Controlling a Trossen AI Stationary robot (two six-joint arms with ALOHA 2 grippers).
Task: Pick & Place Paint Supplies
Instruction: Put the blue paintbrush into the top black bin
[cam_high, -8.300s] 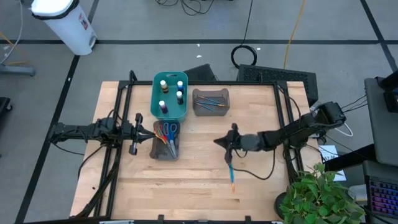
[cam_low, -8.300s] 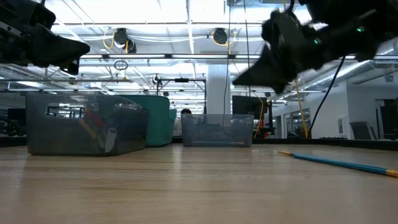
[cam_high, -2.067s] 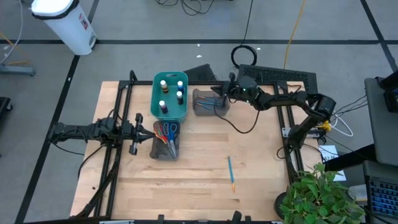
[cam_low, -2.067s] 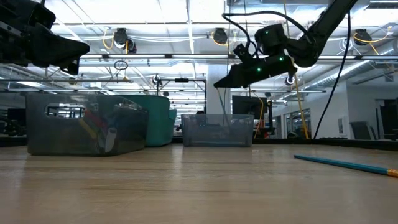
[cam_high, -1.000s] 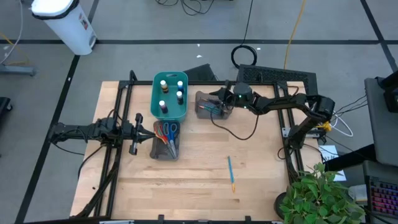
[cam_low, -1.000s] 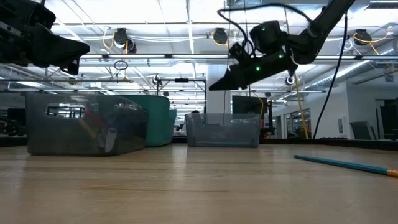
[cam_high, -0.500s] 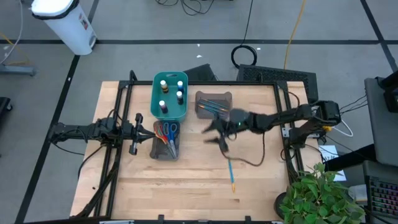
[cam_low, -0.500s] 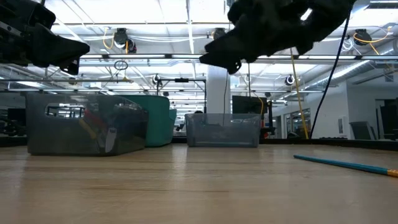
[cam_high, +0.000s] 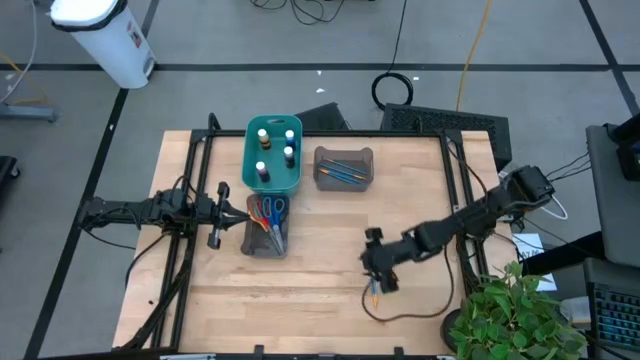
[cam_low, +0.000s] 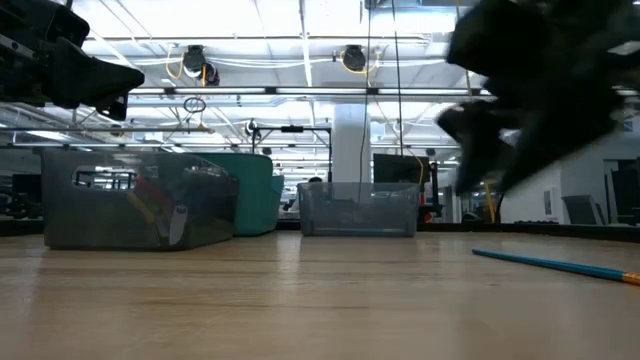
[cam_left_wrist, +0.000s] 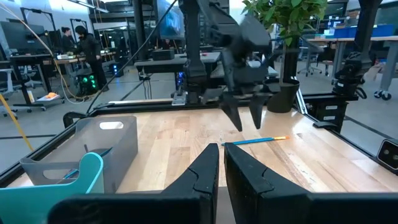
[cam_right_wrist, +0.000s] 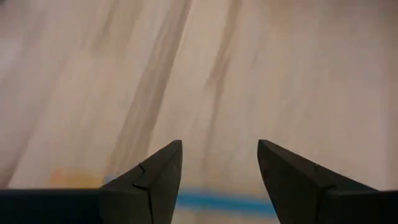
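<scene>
The right pincer (cam_high: 377, 273) hangs over the front of the table (cam_high: 310, 300), its fingers (cam_right_wrist: 146, 177) spread apart with nothing between them, right above the loose brush (cam_high: 373, 292). In the right wrist view the blue shaft of that brush (cam_right_wrist: 217, 203) lies across the gap between the two fingertips, on bare wood. In the left wrist view the same pincer (cam_left_wrist: 245, 118) points down just behind the brush (cam_left_wrist: 264, 140), not touching it. The low view shows the brush (cam_low: 550, 263) flat on the table, blue along its length and orange at the end, with the right arm a dark shape above it.

The left pincer (cam_high: 235, 211) waits at the left side of the table, its fingers (cam_left_wrist: 208, 168) together and empty, beside the grey bin (cam_high: 266, 238) that holds the scissors (cam_high: 268, 213).

Behind that, the teal bin (cam_high: 250, 165) holds the white-capped bottles (cam_high: 263, 172). The second grey bin (cam_high: 343, 181), just right of the teal one, holds more brushes (cam_high: 343, 170), blue and orange.
</scene>
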